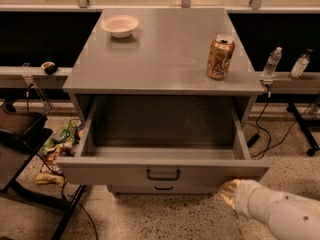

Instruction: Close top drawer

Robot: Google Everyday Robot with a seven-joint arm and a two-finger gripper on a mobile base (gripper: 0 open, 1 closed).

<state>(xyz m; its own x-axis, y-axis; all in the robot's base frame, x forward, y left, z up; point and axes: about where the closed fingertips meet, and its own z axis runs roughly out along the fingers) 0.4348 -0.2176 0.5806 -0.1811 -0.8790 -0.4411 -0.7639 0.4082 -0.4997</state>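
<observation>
The top drawer [112, 173] is a wide grey metal drawer with a black bar handle [163, 174] at its centre. It stands part way out of the grey cabinet [160, 59], and its speckled grey interior [165, 129] holds nothing. My gripper [231, 193] comes in from the lower right on a white arm [280, 211]. Its tip sits just below the right end of the drawer front, close to it or touching it.
A white bowl [120, 25] and a gold drink can [220, 57] stand on the cabinet top. A shorter drawer front [164, 188] shows under the top drawer. Two bottles [271, 64] stand on a rail at right. Snack bags [57, 146], cables and a dark stand [20, 134] are at left.
</observation>
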